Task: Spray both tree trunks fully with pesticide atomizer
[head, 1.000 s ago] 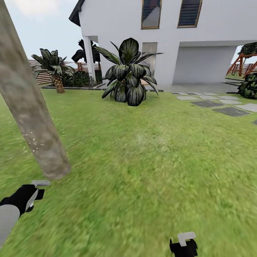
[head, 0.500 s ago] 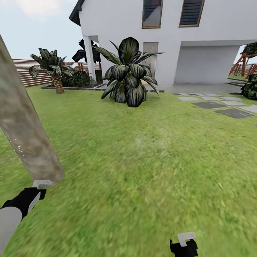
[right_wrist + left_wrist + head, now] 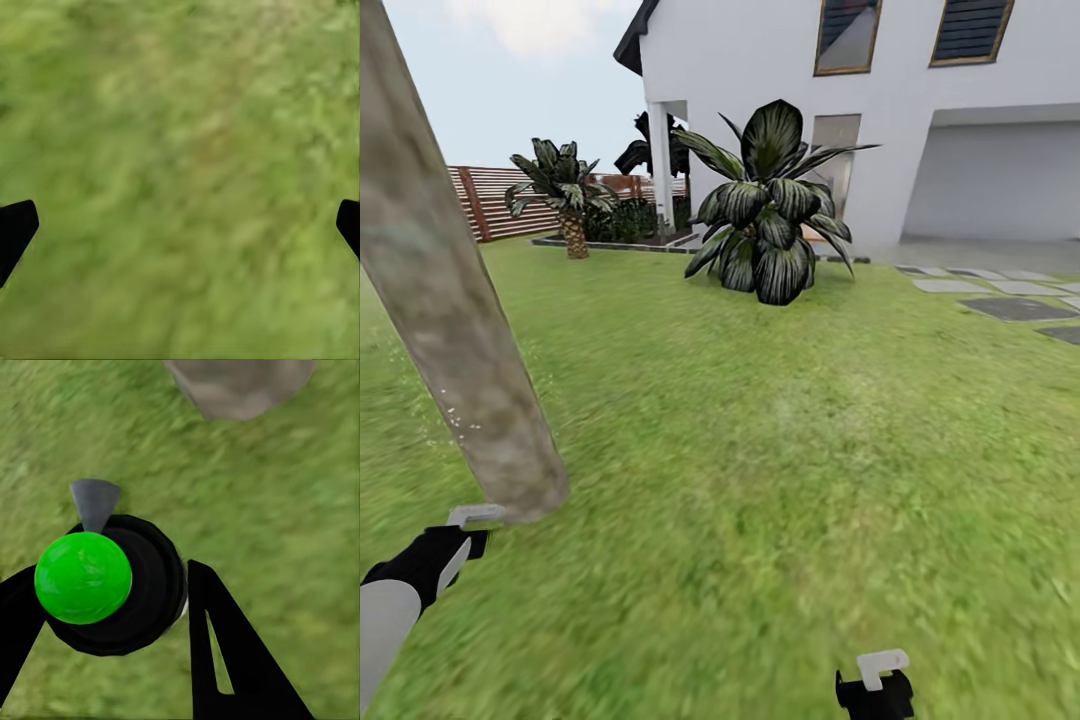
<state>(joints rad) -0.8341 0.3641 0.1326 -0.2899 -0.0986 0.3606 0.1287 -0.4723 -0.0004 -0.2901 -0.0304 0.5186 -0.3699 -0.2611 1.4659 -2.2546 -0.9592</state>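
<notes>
The pesticide atomizer (image 3: 105, 585), a black body with a round green cap and a grey nozzle, sits clamped in the left gripper (image 3: 112, 607), whose jaws close on it just beside the foot of the tree trunk (image 3: 455, 300). That trunk, thick, mottled grey-brown and leaning, rises from the lawn (image 3: 780, 480). The right gripper (image 3: 180, 225) hangs over grass well apart from the trunk, jaws spread wide and empty. Beyond the trunk stand a broad-leaved plant (image 3: 770, 215) and a white house (image 3: 880, 110).

A thick leaning tree trunk (image 3: 455, 330) is blocking the way just ahead of my left tool (image 3: 465, 530), while open lawn (image 3: 790, 480) is lying unobstructed before my right tool (image 3: 880, 680).
</notes>
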